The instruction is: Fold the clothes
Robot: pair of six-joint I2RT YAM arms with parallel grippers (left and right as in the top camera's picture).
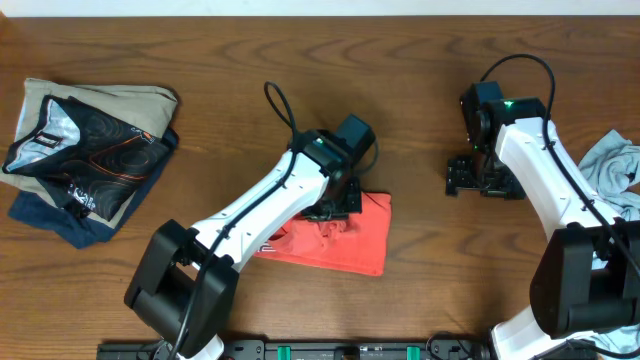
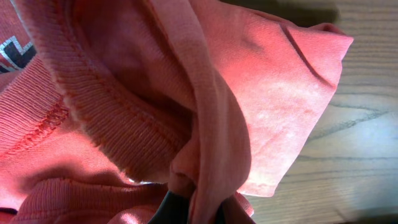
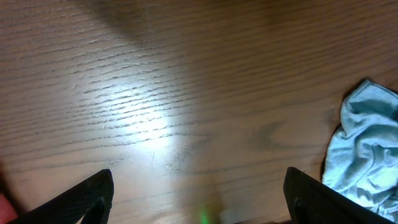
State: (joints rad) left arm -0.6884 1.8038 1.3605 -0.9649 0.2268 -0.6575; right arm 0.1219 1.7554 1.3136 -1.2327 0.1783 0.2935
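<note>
A coral-red T-shirt (image 1: 335, 238) lies partly folded on the table at centre front. My left gripper (image 1: 333, 205) sits on its upper edge and is shut on a fold of the red fabric (image 2: 205, 186); the ribbed collar (image 2: 106, 118) and a bit of navy-and-white lettering (image 2: 12, 53) show in the left wrist view. My right gripper (image 1: 482, 178) is open and empty over bare wood at the right (image 3: 199, 205). A pale grey-blue shirt (image 1: 618, 172) lies crumpled at the right edge, to the right of the right gripper; it also shows in the right wrist view (image 3: 364, 149).
A stack of folded clothes (image 1: 85, 150), a dark patterned garment on beige and navy ones, sits at the back left. The brown wooden table (image 1: 200, 60) spans the view.
</note>
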